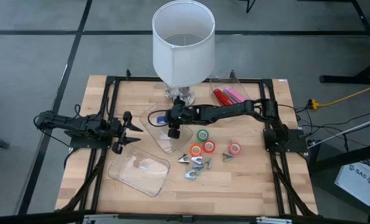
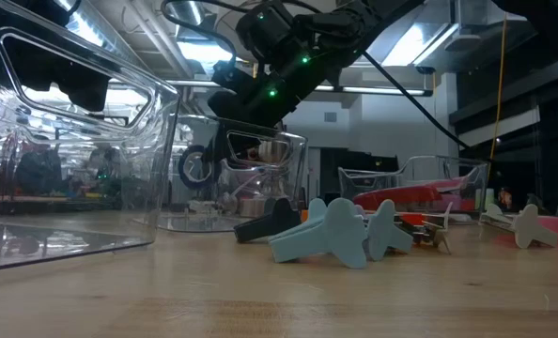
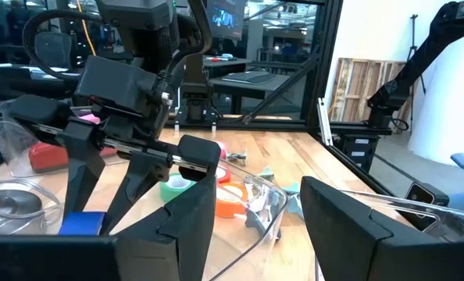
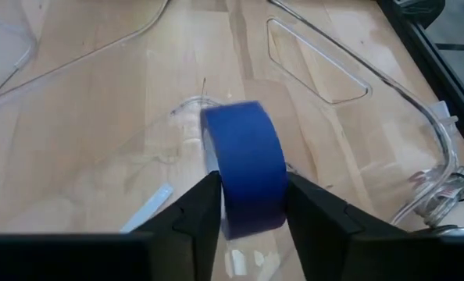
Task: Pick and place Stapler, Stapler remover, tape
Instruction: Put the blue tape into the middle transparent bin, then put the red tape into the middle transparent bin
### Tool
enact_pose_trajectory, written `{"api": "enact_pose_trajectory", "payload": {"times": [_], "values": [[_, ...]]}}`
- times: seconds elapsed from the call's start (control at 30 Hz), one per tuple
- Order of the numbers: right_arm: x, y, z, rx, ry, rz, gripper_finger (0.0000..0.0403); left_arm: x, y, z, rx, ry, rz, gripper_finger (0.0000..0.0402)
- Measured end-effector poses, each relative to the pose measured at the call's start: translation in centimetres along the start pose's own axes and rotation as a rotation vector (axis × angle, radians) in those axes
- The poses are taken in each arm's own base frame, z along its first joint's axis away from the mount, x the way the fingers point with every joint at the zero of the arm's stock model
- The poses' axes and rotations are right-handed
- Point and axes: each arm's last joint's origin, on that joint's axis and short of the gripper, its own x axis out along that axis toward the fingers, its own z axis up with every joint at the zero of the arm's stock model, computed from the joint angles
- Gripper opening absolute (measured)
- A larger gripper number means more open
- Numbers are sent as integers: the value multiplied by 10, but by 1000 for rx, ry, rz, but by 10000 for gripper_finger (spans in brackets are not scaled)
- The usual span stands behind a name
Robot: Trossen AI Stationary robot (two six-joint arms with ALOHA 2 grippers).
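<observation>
On the left of the table (image 1: 247, 186), the left hand (image 1: 135, 134) is held up with its fingers spread and nothing between them, pointing across a clear tray (image 1: 138, 168) lying flat near the front edge. Toward the centre, the right arm is reaching in from the right side, its hand (image 1: 173, 132) hanging over a second clear tray (image 1: 160, 140) below the white lamp (image 1: 183, 40). In the right wrist view, that hand is pinching a blue tape roll (image 4: 244, 168) standing on edge between its two fingers (image 4: 193, 211), just above the tray's clear floor; whether the roll is touching that floor cannot be told. To the right of this tray, more tape rolls are lying flat on the bare wood: a green one (image 1: 202, 135), two orange ones (image 1: 196, 149) side by side just in front of it, and a pink one (image 1: 235, 149) a little apart to the right. Small grey-blue staple removers (image 1: 196, 165) are sitting clustered in front of the rolls. Farther back on the right, red and pink staplers (image 1: 227, 96) are lying in a third clear tray (image 1: 241, 84) beside the lamp's base.
</observation>
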Motion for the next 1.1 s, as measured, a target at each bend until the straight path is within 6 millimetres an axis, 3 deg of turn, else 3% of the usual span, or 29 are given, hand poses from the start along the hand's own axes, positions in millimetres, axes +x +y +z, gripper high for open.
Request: {"api": "enact_pose_trajectory", "payload": {"times": [0.27,0.5,0.83,1.1], "values": [[1,-3,-1,99,4,7,197,0,0,0,0,0,0,185],[-7,-4,7,107,-20,14,205,0,0,0,0,0,0,185],[-50,9,35,83,-76,102,206,0,0,0,0,0,0,185],[-90,19,40,71,11,132,206,0,0,0,0,0,0,185]]}}
